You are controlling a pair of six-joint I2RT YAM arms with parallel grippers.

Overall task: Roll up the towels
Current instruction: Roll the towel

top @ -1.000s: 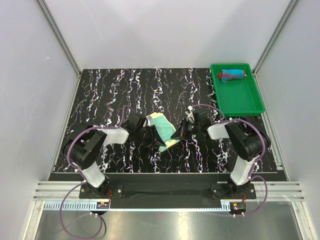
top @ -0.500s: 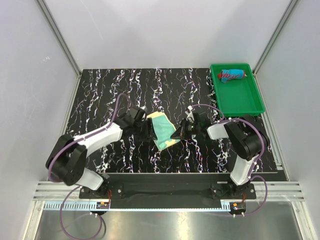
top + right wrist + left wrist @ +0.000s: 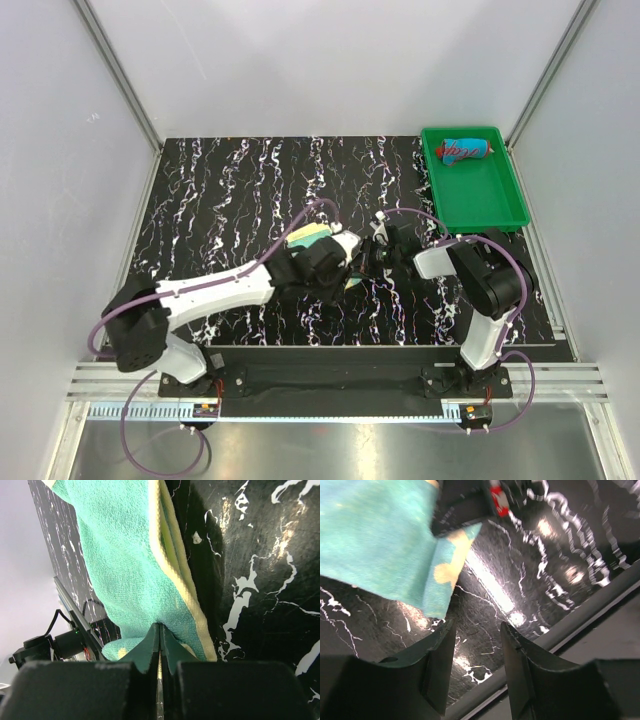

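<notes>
Top external view: yellow towel (image 3: 307, 234) at mid-table, mostly hidden under the left arm (image 3: 220, 290); only a small pale yellow and teal part visible. Flat or part-rolled: cannot tell from above. Right wrist view: teal face and pale yellow border of the same towel running away from the right gripper (image 3: 160, 639); fingers (image 3: 145, 655) pressed fully together, with the towel's edge pinched between the tips. Black marbled table (image 3: 220, 190) directly beside the pinched edge, in shadow there. Left wrist view, blurred: left gripper (image 3: 472, 665) part open, fingers (image 3: 437, 665) clearly apart, nothing gripped, only bare table between them. Teal corner of the yellow towel, with one yellow patch, just beyond the fingertips and slightly to one side, not between them; contact between fingertip and corner: cannot tell. Black body of the right gripper at that view's upper edge, on the towel. Both grippers close together at the towel's right-hand side as seen from above. Light blue towel (image 3: 465, 150) with red markings rolled into a short roll, lying at the far end of the green tray (image 3: 490, 200); tray at the far right corner of the table, well apart from both grippers.
</notes>
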